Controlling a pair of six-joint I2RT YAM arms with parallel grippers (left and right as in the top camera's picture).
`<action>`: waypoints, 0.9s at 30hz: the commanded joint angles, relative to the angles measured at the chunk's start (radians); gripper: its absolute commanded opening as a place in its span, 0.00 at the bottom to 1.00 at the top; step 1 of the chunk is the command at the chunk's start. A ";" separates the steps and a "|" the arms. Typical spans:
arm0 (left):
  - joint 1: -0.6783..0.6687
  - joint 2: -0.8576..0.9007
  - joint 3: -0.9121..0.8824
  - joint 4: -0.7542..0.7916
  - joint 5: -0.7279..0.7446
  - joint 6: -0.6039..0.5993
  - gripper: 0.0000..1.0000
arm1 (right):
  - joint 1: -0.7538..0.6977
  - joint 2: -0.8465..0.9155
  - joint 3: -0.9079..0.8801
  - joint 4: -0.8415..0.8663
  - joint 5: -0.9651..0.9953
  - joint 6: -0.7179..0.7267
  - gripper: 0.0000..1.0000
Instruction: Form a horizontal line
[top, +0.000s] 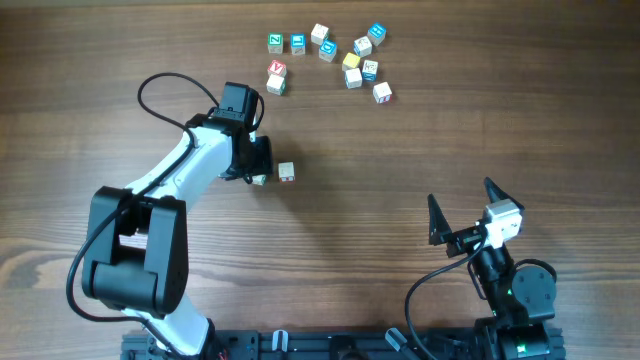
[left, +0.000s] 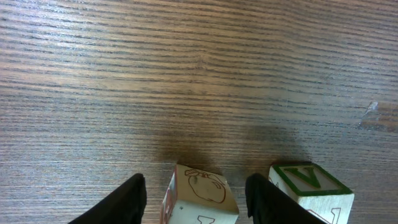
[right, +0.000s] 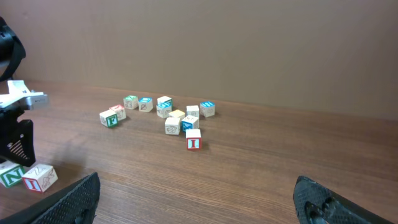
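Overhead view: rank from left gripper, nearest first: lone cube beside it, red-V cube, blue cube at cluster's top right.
1. Lone cube, just right of the left gripper.
2. Red-V cube, cluster's left end.
3. Blue cube, cluster's top right.

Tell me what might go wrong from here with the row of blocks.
The left pincer straddles the apple-picture cube with little room either side; rising askew may drag or twist it. One finger stands between that cube and the green-lettered cube, so they sit apart, and closing that gap may knock either askew. The other cubes lie in a loose cluster, hard to pick singly.
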 joint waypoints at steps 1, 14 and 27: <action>-0.006 0.012 -0.012 0.001 0.015 0.006 0.55 | -0.005 -0.004 -0.001 0.002 -0.013 -0.010 1.00; -0.008 0.012 -0.012 -0.014 0.019 -0.057 0.33 | -0.005 -0.004 -0.001 0.002 -0.013 -0.010 1.00; -0.007 0.012 -0.012 0.042 0.014 -0.074 0.50 | -0.005 -0.004 -0.001 0.002 -0.013 -0.010 1.00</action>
